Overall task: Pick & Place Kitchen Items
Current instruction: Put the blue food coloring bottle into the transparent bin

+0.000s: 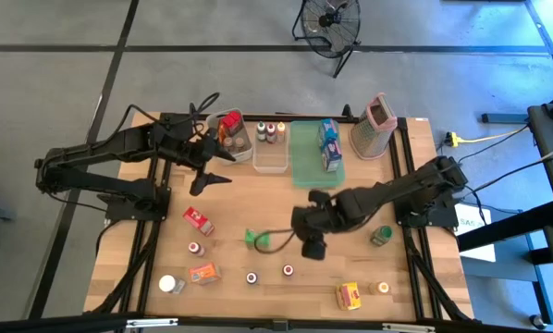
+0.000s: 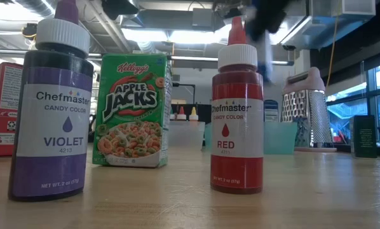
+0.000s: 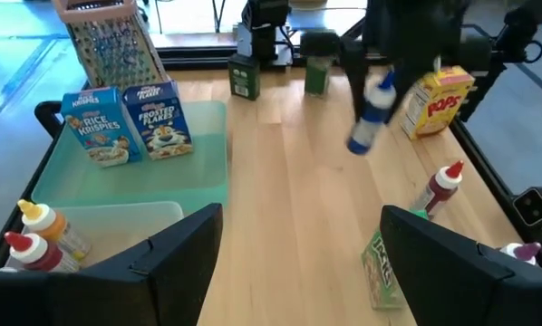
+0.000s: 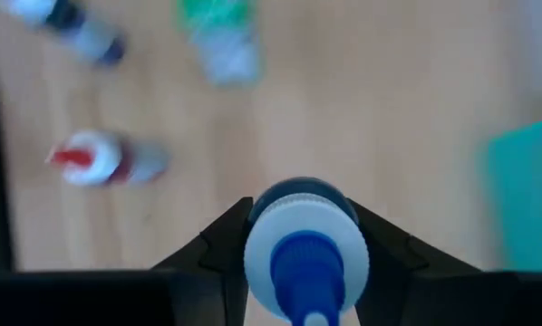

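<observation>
Closest to us in the low view stand the violet bottle [image 2: 50,102] and the red bottle [image 2: 237,111], upright on the table [image 2: 304,197], with the Apple Jacks box [image 2: 132,110] just behind and between them. Beyond the red bottle, over the middle of the table, our right gripper [image 4: 300,240] is clamped on the blue-capped bottle [image 3: 371,118], fingers pinching it just under the white cap. We judge it light, smooth and a little squeezable, so the stiff neck below the cap is the sound place to hold; it hangs tilted, above the table. Off to the left of the green tray [image 1: 312,157], our left gripper [image 1: 212,166] waits with fingers spread apart near the clear bins [image 1: 269,159].
</observation>
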Tool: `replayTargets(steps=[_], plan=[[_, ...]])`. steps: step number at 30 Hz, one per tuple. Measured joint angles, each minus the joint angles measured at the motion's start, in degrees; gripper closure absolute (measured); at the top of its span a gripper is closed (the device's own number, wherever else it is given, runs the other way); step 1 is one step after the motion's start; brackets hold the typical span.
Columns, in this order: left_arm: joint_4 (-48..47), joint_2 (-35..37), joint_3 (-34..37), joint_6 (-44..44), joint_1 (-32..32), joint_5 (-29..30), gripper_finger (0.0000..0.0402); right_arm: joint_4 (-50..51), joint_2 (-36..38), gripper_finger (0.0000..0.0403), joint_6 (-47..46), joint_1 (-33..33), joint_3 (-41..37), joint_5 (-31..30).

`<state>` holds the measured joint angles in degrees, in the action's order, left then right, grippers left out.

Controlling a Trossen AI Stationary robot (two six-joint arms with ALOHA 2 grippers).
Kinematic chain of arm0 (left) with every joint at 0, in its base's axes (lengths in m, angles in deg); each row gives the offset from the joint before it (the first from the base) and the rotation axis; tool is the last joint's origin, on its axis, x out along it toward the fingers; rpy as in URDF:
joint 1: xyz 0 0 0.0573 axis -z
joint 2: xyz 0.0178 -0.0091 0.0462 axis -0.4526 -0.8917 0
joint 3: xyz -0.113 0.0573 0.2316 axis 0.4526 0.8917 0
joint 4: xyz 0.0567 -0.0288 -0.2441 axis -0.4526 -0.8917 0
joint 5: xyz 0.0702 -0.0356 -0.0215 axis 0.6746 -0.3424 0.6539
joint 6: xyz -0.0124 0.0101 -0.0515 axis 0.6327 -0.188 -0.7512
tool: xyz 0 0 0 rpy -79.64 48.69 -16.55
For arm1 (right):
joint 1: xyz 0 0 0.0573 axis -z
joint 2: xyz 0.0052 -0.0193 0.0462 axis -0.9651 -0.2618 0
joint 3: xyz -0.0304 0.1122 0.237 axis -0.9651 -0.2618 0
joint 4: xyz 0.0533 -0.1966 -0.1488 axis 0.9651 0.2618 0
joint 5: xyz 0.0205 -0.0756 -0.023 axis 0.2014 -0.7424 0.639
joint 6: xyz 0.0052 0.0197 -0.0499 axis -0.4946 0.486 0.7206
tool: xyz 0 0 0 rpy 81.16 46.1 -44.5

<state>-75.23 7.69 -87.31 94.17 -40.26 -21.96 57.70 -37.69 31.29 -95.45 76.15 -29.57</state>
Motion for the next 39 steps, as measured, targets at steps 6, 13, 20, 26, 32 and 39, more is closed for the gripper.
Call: replayTargets(steps=[6,13,20,26,32,39], plan=[[-4.1,0.3,0.0,-0.7,1.0,-0.1,0.0107,3.2,0.0,0.0265,-3.1,6.4,11.5,-9.7],[-9.8,3.0,0.0,-3.4,3.1,0.0,0.0107,-2.0,0.1,0.0261,2.3,17.6,13.6,-10.0],[-11.3,5.4,0.0,-4.0,6.7,0.4,0.0107,-10.4,-3.9,0.026,7.0,29.3,13.7,-1.1],[-9.3,6.7,1.7,-4.1,9.1,5.7,0.0107,-11.4,-9.8,0.026,7.9,34.2,13.7,0.5],[3.2,9.7,11.9,-5.0,9.9,7.1,0.0107,-13.3,-13.8,0.0259,7.7,36.8,13.7,1.0],[10.3,11.8,16.9,-3.5,9.9,9.2,0.0107,-13.3,-16.1,0.0259,6.5,39.4,13.6,0.5]])
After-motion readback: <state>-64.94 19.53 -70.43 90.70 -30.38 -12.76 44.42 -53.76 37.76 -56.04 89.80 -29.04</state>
